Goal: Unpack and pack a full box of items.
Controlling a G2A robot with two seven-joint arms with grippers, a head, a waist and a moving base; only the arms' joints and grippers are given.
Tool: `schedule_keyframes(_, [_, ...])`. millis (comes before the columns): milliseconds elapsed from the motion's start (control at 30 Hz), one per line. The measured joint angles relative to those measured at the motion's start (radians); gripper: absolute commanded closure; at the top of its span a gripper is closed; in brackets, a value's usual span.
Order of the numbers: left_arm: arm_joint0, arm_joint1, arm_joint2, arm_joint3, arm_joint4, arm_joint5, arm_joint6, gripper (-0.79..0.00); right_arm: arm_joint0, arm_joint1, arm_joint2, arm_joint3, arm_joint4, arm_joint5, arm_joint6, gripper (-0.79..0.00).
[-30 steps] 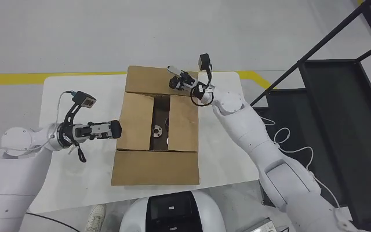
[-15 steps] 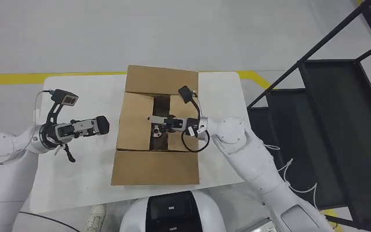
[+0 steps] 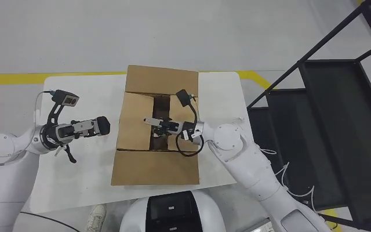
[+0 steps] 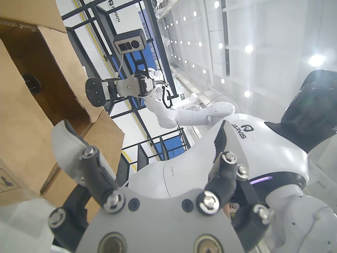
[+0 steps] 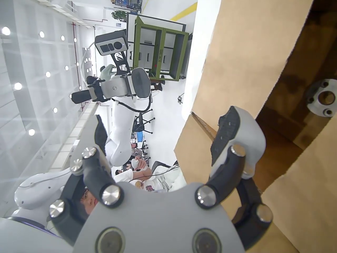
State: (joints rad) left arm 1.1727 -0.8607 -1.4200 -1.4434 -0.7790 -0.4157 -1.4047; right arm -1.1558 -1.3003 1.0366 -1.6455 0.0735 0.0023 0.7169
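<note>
Starting at the cardboard box (image 3: 155, 167): it sits mid-table with its two side flaps (image 3: 134, 122) only half folded back, leaving a narrow slot down the middle. A metal flange (image 5: 322, 98) lies on the box floor under that slot. The right gripper (image 3: 153, 122) hangs over the slot, spread and empty. In its wrist view one finger pad (image 5: 226, 132) sits just beside a flap edge.

Risks, as judgement:
- The slot looks tighter than the spread fingers, so a straight descent could catch a flap edge. That could press the flap in over the flange or drag the box across the table (image 3: 69, 95).
- The wrist and its camera bracket may foul the opposite side flap.
- The flange is flat and low, so a shallow pinch could slip off.

Room: the far end flap (image 3: 162, 80) lies folded out, so the slot's long axis is free. The left gripper (image 3: 104, 126), spread and empty, is beside the box's left wall and apart from it, with open table around it. You could use it to hold a flap back.
</note>
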Motion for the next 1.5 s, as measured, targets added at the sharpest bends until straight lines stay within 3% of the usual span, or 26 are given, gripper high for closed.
schedule_keyframes(300, [-0.009, -0.004, -0.005, 0.003, 0.019, 0.022, 0.074, -0.785, 0.043, -0.011, -0.086, 0.071, -0.054, 0.076, 0.046, -0.785])
schedule_keyframes(600, [-0.015, -0.007, -0.004, 0.014, 0.029, 0.030, 0.053, -0.785, 0.158, -0.056, -0.211, 0.230, -0.058, 0.092, -0.032, -0.785])
schedule_keyframes(867, [-0.008, -0.009, -0.010, -0.003, 0.036, 0.023, 0.053, -0.785, 0.202, -0.082, -0.256, 0.310, -0.041, 0.091, -0.063, -0.785])
schedule_keyframes(1067, [0.005, -0.009, -0.018, -0.022, 0.045, 0.024, 0.058, -0.785, 0.168, -0.070, -0.210, 0.227, -0.059, 0.065, -0.090, -0.785])
schedule_keyframes(1267, [0.012, -0.011, -0.017, -0.034, 0.049, 0.026, 0.064, -0.785, 0.104, -0.044, -0.158, 0.109, -0.164, 0.154, -0.090, -0.785])
schedule_keyframes(1500, [0.014, -0.014, -0.013, -0.036, 0.053, 0.026, 0.065, -0.785, 0.116, -0.052, -0.193, 0.156, -0.197, 0.212, -0.076, -0.785])
